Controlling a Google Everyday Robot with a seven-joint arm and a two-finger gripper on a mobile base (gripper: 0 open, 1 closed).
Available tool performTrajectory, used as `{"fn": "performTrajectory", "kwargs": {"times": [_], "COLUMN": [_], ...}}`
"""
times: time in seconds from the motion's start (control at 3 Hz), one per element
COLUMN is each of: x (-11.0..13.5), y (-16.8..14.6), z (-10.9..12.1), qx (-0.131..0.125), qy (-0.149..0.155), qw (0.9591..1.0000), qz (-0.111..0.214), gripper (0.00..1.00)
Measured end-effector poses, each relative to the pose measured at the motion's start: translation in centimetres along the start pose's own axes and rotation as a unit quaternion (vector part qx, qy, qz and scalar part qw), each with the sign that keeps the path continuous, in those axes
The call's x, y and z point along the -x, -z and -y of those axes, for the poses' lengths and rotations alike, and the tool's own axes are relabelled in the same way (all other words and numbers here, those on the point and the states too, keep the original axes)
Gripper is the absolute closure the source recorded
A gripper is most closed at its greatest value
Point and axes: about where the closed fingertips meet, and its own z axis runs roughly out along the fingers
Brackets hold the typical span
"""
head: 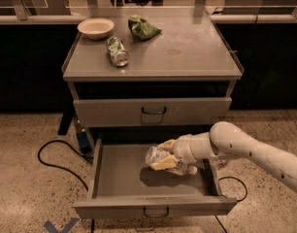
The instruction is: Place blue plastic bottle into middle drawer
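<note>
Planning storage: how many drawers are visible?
2: one closed drawer, and below it the open drawer, over which the end effector holds the blue plastic bottle. More may be hidden.

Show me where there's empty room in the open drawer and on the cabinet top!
The open drawer's left half, between its left wall and the blue plastic bottle held by the gripper, is bare. The cabinet top is bare on its right half, right of the green bag. Its back-left corner is crowded: bowl, can and bag sit close.
</note>
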Motion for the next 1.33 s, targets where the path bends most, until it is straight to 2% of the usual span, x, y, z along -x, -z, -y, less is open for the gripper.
{"fn": "performTrajectory", "kwargs": {"times": [0.33,0.67,1.0,1.33], "x": [0.0,-2.4,-7.8,-9.5], "y": [0.0,-1.9,-4.7,-4.5], "z": [0.0,0.8,2.8,3.4], "qx": [0.000,0.018,0.034,0.029], "qy": [0.000,-0.023,-0.077,-0.097], "qw": [1.0000,0.9983,0.9868,0.9816], "qz": [0.000,-0.050,-0.138,-0.162], "gripper": [1.00,1.00,1.00,1.00]}}
